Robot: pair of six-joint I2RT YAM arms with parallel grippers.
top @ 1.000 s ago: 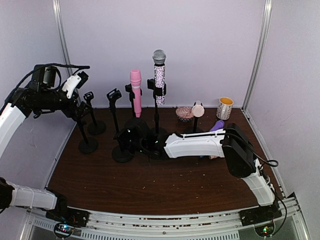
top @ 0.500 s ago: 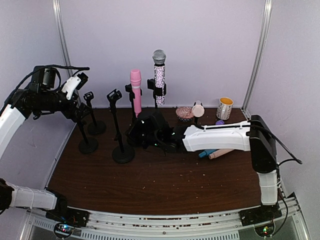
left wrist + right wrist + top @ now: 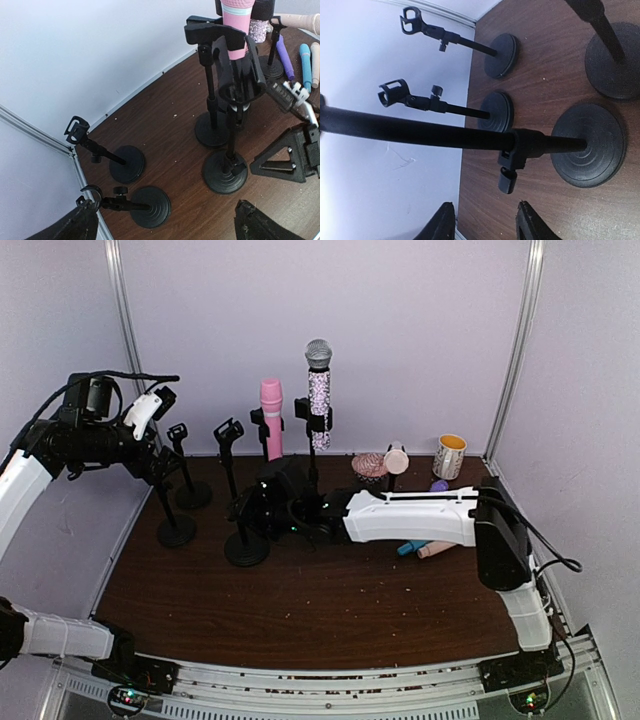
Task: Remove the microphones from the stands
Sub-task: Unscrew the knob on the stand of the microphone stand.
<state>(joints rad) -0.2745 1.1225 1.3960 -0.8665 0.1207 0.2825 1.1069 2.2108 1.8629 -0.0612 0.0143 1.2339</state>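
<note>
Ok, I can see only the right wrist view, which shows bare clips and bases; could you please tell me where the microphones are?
Observer: A pink microphone and a sparkly microphone with a silver head stand upright in clips at the back.
Operator: Thank you. Is any lying loose?
Observer: Yes, a blue microphone and a beige microphone lie on the table beneath the right forearm.
Operator: And the left hand?
Observer: The left hand is raised at the table's left side, open and empty.
</note>
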